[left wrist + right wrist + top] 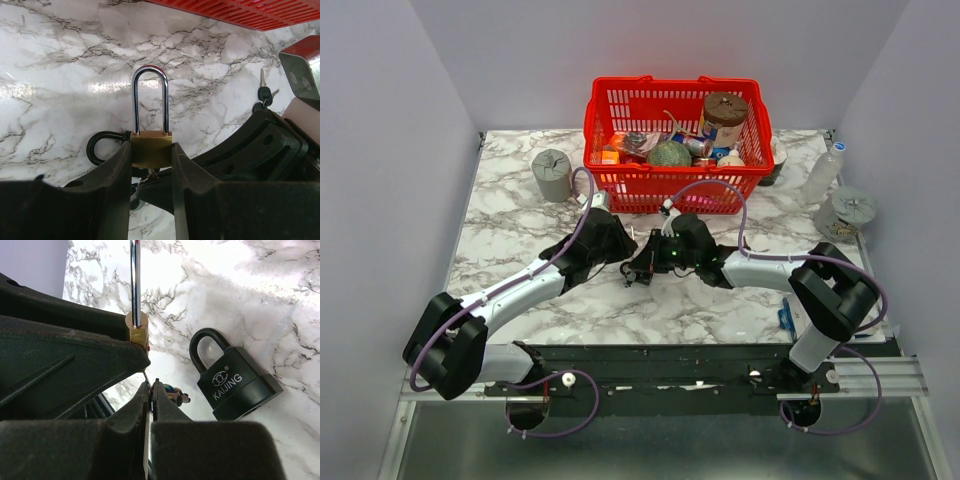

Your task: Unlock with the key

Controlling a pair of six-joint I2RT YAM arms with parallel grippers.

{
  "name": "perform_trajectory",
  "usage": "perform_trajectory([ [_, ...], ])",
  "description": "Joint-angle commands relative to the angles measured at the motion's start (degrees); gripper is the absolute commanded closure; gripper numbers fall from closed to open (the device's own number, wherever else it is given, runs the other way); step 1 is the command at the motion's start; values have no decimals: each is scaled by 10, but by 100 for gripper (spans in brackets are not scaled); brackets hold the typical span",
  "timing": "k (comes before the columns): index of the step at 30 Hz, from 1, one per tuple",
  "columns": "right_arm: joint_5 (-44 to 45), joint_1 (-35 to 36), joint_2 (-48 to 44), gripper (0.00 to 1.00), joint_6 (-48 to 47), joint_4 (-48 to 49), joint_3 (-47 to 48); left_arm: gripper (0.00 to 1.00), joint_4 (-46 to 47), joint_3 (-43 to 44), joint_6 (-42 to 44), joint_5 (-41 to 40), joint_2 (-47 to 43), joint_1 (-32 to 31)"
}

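A small brass padlock [151, 149] with a tall silver shackle [150, 95] stands upright, and my left gripper [151, 152] is shut on its body, well above the marble table. My right gripper [151, 386] comes in from below and is shut on a key; its thin blade [146, 375] runs up to the underside of the brass padlock [137, 330]. From above, both grippers meet at mid-table [635, 255]. A black padlock [235, 382] marked KAIJING lies flat beside them. A bunch of dark-headed keys [263, 92] lies on the table further right.
A red basket [675, 172] full of items stands just behind the grippers. A grey cylinder [552, 172] stands at the back left, and another [847, 208] at the right next to a clear bottle [820, 172]. The right arm's body [260, 150] is close beside my left fingers.
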Motion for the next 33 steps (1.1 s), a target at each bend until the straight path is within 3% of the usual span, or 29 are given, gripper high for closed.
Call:
perform_trajectory([
  [1, 41, -11, 17, 99, 11, 4, 14, 100, 3, 8, 7, 1, -7, -10],
  [19, 63, -12, 13, 99, 31, 4, 6, 100, 3, 6, 6, -6, -10, -10],
  [33, 97, -12, -3, 99, 41, -13, 30, 100, -12, -4, -1, -60, -9, -53],
])
